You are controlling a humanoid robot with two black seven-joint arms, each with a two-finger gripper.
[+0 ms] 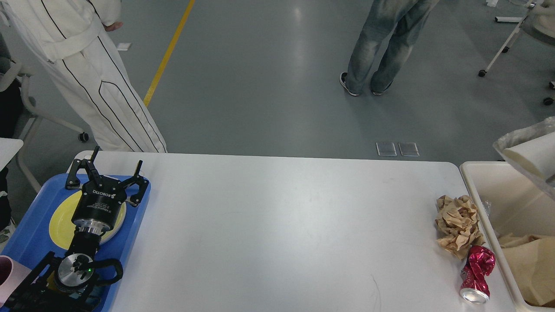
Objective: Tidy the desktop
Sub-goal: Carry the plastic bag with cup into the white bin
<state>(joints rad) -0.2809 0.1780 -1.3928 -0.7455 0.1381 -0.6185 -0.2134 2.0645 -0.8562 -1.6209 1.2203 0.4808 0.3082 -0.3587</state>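
Left gripper (104, 173) hangs over the yellow plate (60, 221) on the blue tray (30, 236) at the left end of the desktop (260, 225), fingers spread wide, holding nothing. Right gripper is out of frame. Crumpled paper (458, 224) and a crushed red can (477, 273) lie near the desktop's right edge, just beside the bin (477, 182); a foil tray (520, 143) with a paper cup (531, 155) shows above the bin.
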